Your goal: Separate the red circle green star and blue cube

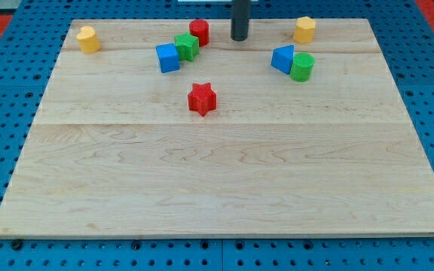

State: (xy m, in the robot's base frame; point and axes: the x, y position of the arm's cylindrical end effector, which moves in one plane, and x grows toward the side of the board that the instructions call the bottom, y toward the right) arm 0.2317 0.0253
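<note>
The red circle (199, 31), the green star (187, 46) and the blue cube (168, 58) sit in a touching diagonal row near the view's top, left of centre. My tip (239, 38) stands on the board to the right of the red circle, with a clear gap between them. It touches no block.
A red star (201, 98) lies below the cluster. A blue block (282, 58) and a green cylinder (302, 67) touch at the upper right. Yellow blocks sit at the top left (88, 39) and top right (304, 29). The wooden board (224, 188) lies on a blue pegboard.
</note>
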